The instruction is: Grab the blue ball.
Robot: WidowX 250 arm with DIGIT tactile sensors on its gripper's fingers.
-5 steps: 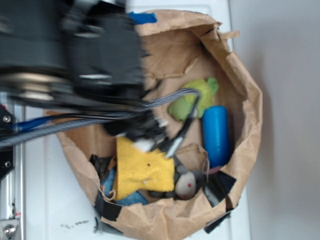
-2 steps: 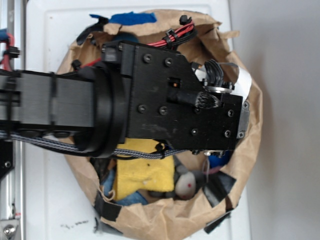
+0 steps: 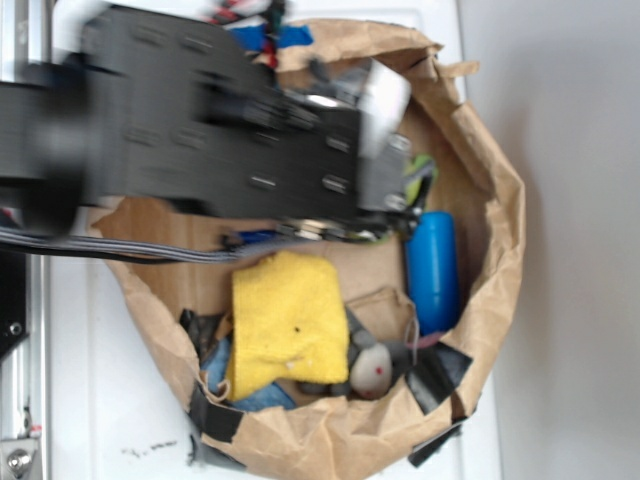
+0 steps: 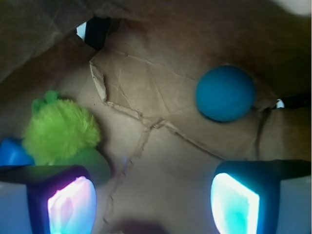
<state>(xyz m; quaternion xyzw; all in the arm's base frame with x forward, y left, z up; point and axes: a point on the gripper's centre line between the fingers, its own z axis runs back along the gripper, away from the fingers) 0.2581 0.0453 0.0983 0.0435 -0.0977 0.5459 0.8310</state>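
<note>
In the wrist view the blue ball (image 4: 225,92), round, teal and matte, lies on the brown paper floor of the bag (image 4: 161,58), up and to the right of my gripper (image 4: 153,202). The gripper is open, its two glowing pads wide apart with only bare paper between them. The ball is well clear of both fingers. In the exterior view my arm (image 3: 200,130) covers the upper part of the bag (image 3: 490,210) and hides the ball.
A green plush (image 4: 61,131) lies by my left finger, also seen as the green plush (image 3: 418,175) at the arm's edge. A bright-blue cylinder (image 3: 432,270), a yellow cloth (image 3: 285,320) and a small grey toy (image 3: 375,368) lie in the bag. Blue tape (image 3: 275,38) sits at the rim.
The arm has swung across the bag, shifting up and left since 0.4 s ago. The blue cylinder and yellow cloth show again.
</note>
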